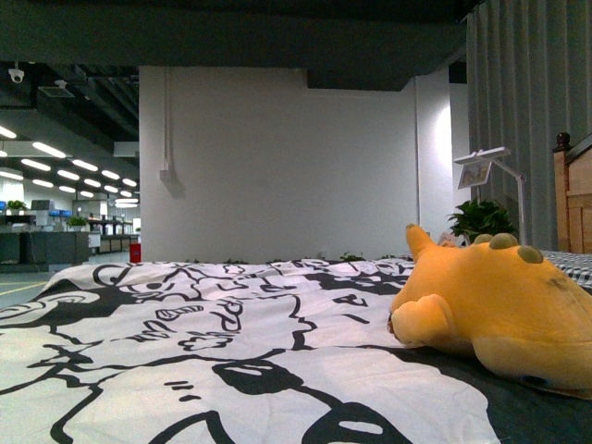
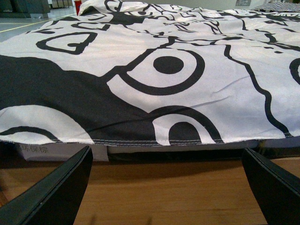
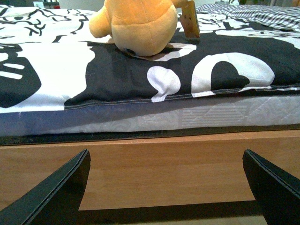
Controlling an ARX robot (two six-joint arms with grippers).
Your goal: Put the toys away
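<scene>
Plush [image 1: 499, 305] lies near the edge of the bed [image 1: 185, 351], beyond the right claw [image 3: 165, 151]. Likely light, soft, squashy; pinch deep across its rounded body. Both it and the left claw [image 2: 166, 150] gape, empty.

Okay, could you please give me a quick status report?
Left gripper open, empty, at the duvet edge. Right gripper open, empty, low before the bed frame. Plush toy lying on the duvet, untouched. No obstruction seen.
</scene>
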